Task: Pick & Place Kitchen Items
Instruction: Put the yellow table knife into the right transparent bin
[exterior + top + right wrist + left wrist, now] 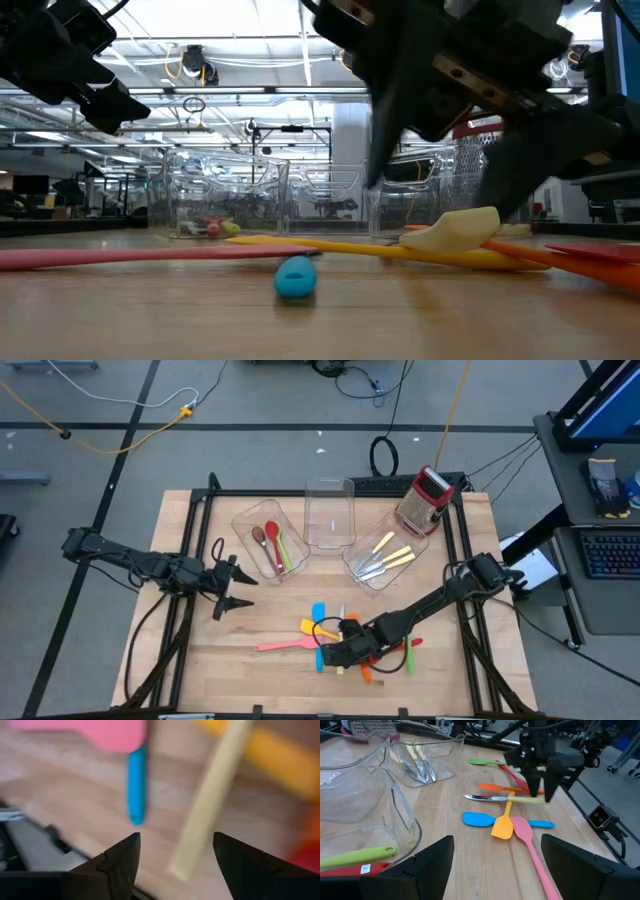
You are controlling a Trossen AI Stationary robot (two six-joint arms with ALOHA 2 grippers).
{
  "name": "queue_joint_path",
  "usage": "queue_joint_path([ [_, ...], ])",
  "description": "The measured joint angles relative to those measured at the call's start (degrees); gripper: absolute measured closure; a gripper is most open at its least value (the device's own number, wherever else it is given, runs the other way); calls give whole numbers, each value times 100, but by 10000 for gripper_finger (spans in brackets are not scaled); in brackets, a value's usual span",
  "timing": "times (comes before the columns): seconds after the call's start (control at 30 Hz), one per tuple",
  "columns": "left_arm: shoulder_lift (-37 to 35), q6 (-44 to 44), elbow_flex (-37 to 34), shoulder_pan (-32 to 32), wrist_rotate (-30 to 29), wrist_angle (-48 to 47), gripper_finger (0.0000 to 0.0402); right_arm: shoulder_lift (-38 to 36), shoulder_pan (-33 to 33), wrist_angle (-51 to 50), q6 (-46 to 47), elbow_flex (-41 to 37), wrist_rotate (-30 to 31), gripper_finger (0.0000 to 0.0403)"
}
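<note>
Your right gripper [175,857] has both dark fingers spread at frame bottom. Cream handle [210,805] runs diagonally between them, blue handle [135,782] upper left, pink blade [95,732] top left, yellow-orange utensil [280,757] upper right.

Both arms are dark, near-black jointed metal links with black cables looping along them. The left arm's black two-finger gripper [232,588] ends in slim pointed tips; its fingers [427,865] are broad matte-black wedges with angular, faceted edges. The right arm's black two-finger gripper [343,651] sits on a blocky dark housing with small pale screw heads just behind the fingers [520,165], which are flat, tapered black blades.
</note>
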Motion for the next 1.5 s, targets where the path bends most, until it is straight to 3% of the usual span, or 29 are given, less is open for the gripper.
queue_joint_path([
  [0.87,0,-22,0,1,2,-1,96,204,-153,-11,226,1,24,167],
  [1.4,0,-26,0,0,2,-1,96,204,-144,-449,394,1,62,330],
  [1.5,0,-28,0,0,3,-1,96,204,-142,-452,320,1,60,344],
])
